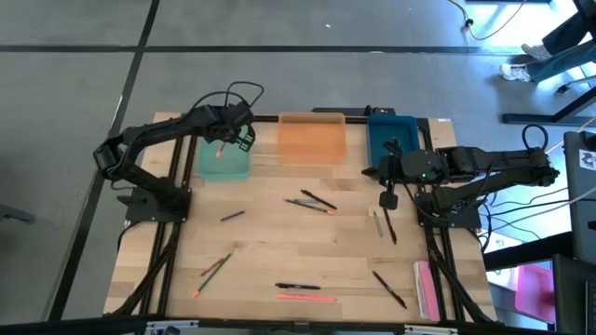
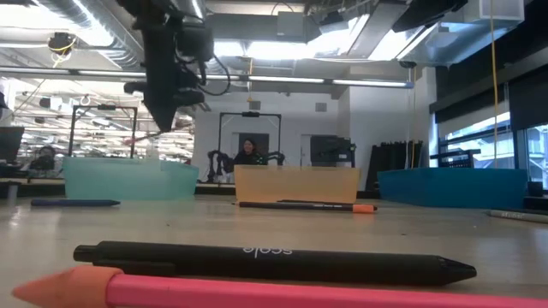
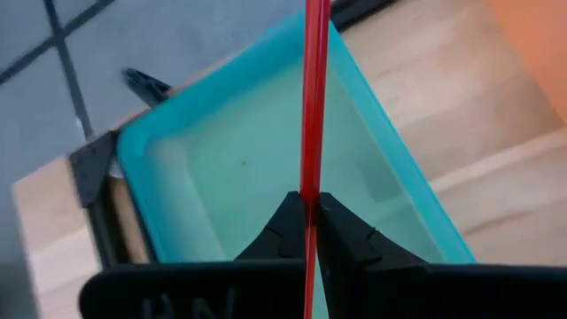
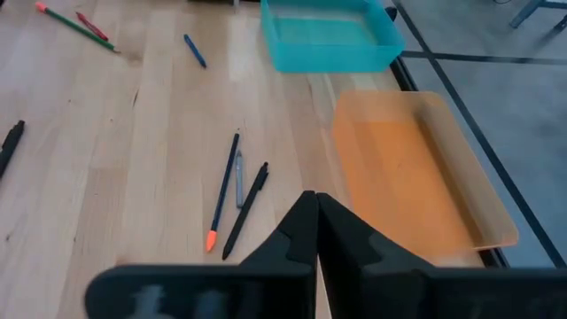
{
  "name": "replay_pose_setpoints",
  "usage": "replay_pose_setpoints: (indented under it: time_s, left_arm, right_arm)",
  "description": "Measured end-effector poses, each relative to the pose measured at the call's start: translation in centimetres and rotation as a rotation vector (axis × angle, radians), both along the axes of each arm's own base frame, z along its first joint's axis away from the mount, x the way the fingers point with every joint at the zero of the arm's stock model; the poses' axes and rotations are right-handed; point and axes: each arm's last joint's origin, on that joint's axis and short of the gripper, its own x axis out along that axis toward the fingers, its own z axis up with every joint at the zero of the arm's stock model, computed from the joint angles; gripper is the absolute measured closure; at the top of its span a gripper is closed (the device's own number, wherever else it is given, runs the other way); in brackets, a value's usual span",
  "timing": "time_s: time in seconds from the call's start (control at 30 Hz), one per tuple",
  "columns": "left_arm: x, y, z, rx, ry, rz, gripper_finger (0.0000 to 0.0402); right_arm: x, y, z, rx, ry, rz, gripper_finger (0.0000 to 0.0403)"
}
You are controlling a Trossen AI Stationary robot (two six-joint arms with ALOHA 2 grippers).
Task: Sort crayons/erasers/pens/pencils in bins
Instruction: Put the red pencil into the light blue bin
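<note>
My left gripper [image 1: 226,140] hangs above the teal-green bin [image 1: 223,163] at the far left and is shut on a red pencil [image 3: 312,106]. It also shows in the low view [image 2: 164,120], above that bin [image 2: 128,180]. My right gripper [image 1: 371,172] is shut and empty, at the table's right in front of the blue bin [image 1: 391,135]. The orange bin [image 1: 312,140] stands between the other two. Black pens [image 1: 317,199] and pencils [image 1: 305,298] lie flat on the table. My left gripper pinches the red pencil's shaft [image 3: 310,190] between its two fingertips [image 3: 285,221]. The fingers slant down from above. The pencil reaches out past the fingertips over the teal-green bin's inside [image 3: 266,151], lifted clear of bin and table.
Loose pens and pencils lie across the table's middle and near side, among them a black pen [image 2: 274,261] and a pink pencil [image 2: 257,291] close to the low camera. A wide pink strip [image 1: 426,288] lies at the near right. People sit in the room behind [image 2: 248,152].
</note>
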Motion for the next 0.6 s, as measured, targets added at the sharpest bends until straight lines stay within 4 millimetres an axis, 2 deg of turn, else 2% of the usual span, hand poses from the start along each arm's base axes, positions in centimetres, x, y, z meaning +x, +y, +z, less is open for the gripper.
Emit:
replay_pose_setpoints:
  time_s: [0.3,0.6]
  left_arm:
    - [-1.3,-0.1,-4.4,-0.027,0.027,0.026,0.04]
    - [-1.8,0.5,-6.2,0.013,-0.012,0.021,0.0399]
  right_arm:
    - [0.0,0.0,0.0,0.0,0.0,0.0,0.0393]
    - [0.0,0.0,0.0,0.0,0.0,0.0,0.0393]
